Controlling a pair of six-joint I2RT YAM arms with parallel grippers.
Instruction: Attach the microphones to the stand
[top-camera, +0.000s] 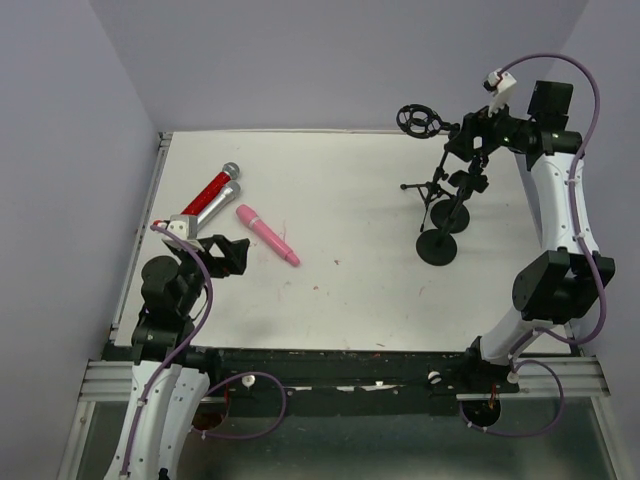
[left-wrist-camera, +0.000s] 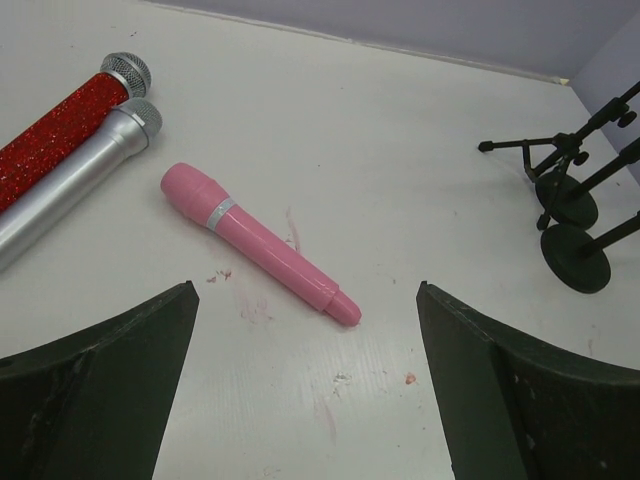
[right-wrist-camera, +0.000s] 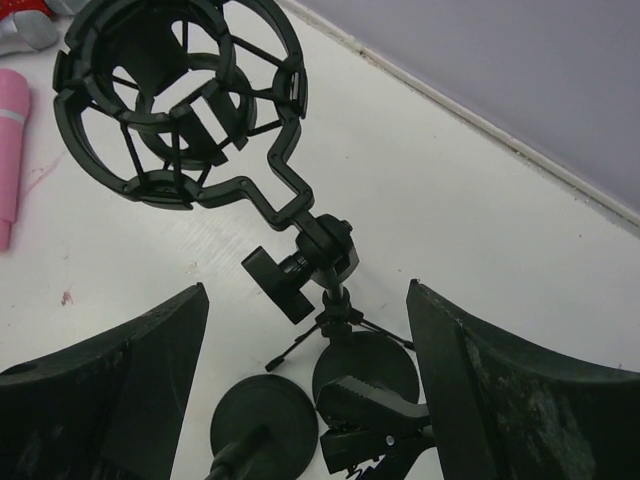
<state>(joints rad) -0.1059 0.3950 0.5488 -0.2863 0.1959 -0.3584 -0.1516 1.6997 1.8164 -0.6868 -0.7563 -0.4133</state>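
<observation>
Pink microphone (left-wrist-camera: 258, 243) ahead of left hand (top-camera: 236, 256); apart

Table (top-camera: 350, 295): red mic (top-camera: 208, 188), silver mic (top-camera: 213, 204), pink mic (top-camera: 267, 235) left; stands (top-camera: 437, 248) right.

The pink microphone (top-camera: 267, 235) lies flat, its head toward 10 o'clock. At its 10 o'clock, the red glitter microphone (top-camera: 212, 186) and the silver-grey microphone (top-camera: 212, 200) lie side by side, touching, with mesh heads toward 1 o'clock. Well apart at 3 o'clock, the black stands (top-camera: 438, 247) are upright, and one carries a ring-shaped shock mount (right-wrist-camera: 180, 100).
</observation>
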